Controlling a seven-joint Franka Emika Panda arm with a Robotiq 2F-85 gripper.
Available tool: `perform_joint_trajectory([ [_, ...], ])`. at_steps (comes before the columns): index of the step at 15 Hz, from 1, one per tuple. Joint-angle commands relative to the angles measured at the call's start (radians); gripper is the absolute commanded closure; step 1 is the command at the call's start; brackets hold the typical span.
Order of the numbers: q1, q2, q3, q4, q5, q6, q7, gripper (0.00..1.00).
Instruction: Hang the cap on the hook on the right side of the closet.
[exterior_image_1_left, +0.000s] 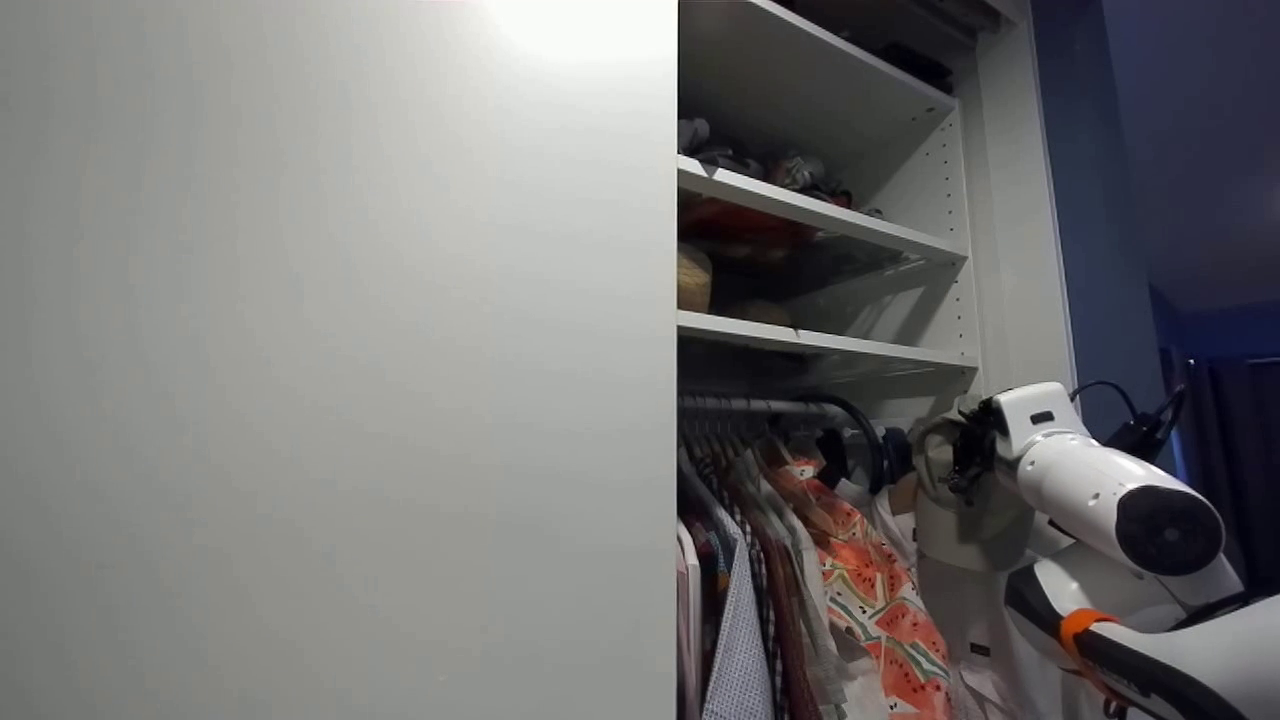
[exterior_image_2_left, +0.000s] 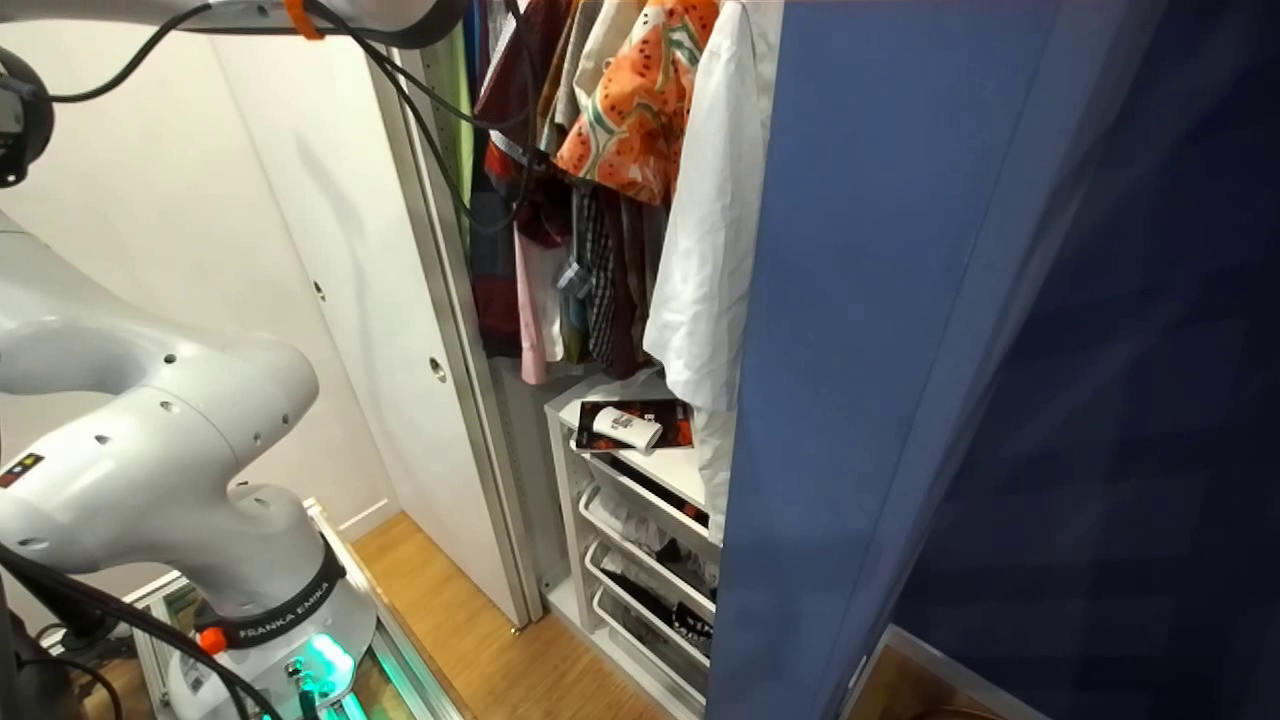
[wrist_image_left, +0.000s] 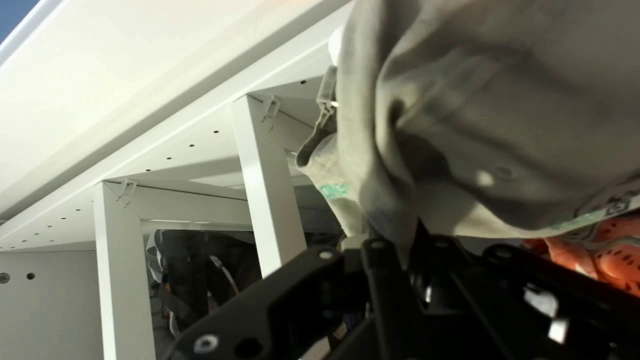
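White sliding door (exterior_image_1_left: 340, 360) is followed rightward by the closet (exterior_image_1_left: 1015, 220); at right, the beige cap (wrist_image_left: 490, 105) is pinched by the gripper (wrist_image_left: 400, 242). Before release, it should be seated fully on the hook, which is not clearly shown.

"FRANKA EMIKA" on black band (exterior_image_2_left: 285, 612), robot base (exterior_image_2_left: 262, 662)

In your wrist view, the cap (wrist_image_left: 500, 115) toward 2 o'clock is matt, creased cloth; the end effector (wrist_image_left: 400, 245) toward 5 looks dull, its screws (wrist_image_left: 206, 343) shiny metal. In an exterior view, your closet door (exterior_image_1_left: 340, 360) at 9 is smooth, faintly glossy; in an exterior view, your arm (exterior_image_2_left: 160, 430) looks glossy, the floor (exterior_image_2_left: 430, 580) toward 7 wood.
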Motion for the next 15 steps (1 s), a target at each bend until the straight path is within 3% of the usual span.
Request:
perform_joint_trajectory([
  [1,0.04,-0.054,-0.021,-0.068,-0.032,-0.008,-0.007,0.97],
  [3,0.05,-0.075,-0.021,-0.103,-0.031,-0.022,-0.006,0.97],
  [4,0.053,-0.087,-0.022,-0.124,-0.031,-0.031,-0.007,0.65],
  [6,0.06,-0.105,-0.023,-0.156,-0.032,-0.048,-0.006,0.57],
  [8,0.081,-0.121,-0.03,-0.185,-0.033,-0.068,0.0,0.43],
  [13,0.259,-0.235,-0.063,-0.341,-0.024,-0.078,0.033,0.08],
  [15,0.368,-0.281,-0.096,-0.4,-0.047,-0.119,0.009,0.0],
])
